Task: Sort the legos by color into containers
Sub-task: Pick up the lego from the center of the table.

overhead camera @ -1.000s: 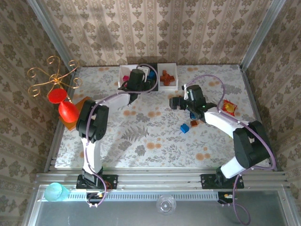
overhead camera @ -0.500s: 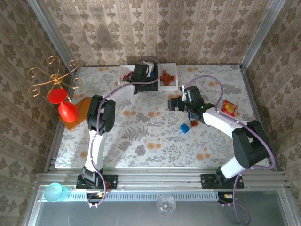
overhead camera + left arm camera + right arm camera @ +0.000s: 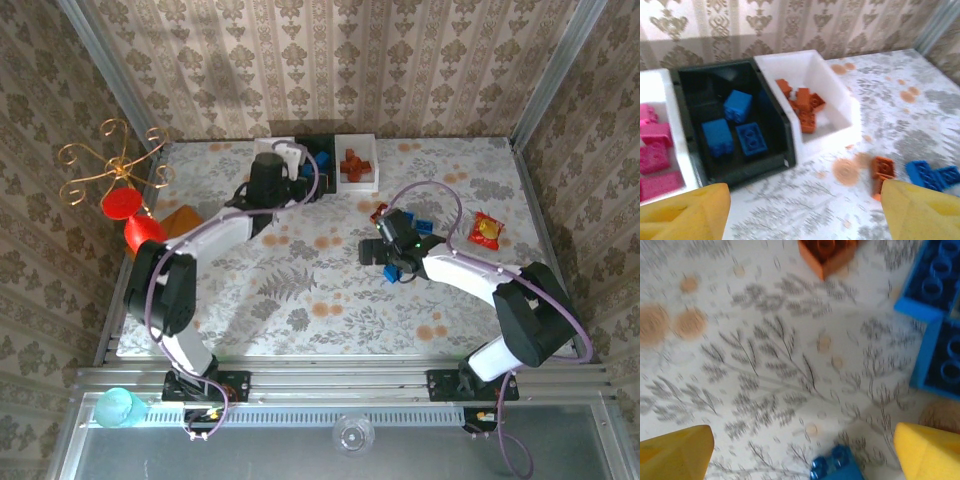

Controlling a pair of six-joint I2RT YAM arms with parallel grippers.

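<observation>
1. Left white plastic bin: magenta-pink bricks inside.
2. Black plastic bin, sitting between the two white ones: three blue bricks inside.
3. Right white plastic bin: reddish-orange bricks inside.
4. Left gripper: above the floral tabletop near the bins, jaws wide apart, nothing between them.
5. Loose orange brick on the table right of the bins, with loose blue bricks just beside it.
6. Right gripper: low over the table, jaws apart. A small blue brick lies between them; can't tell if it touches.
</observation>
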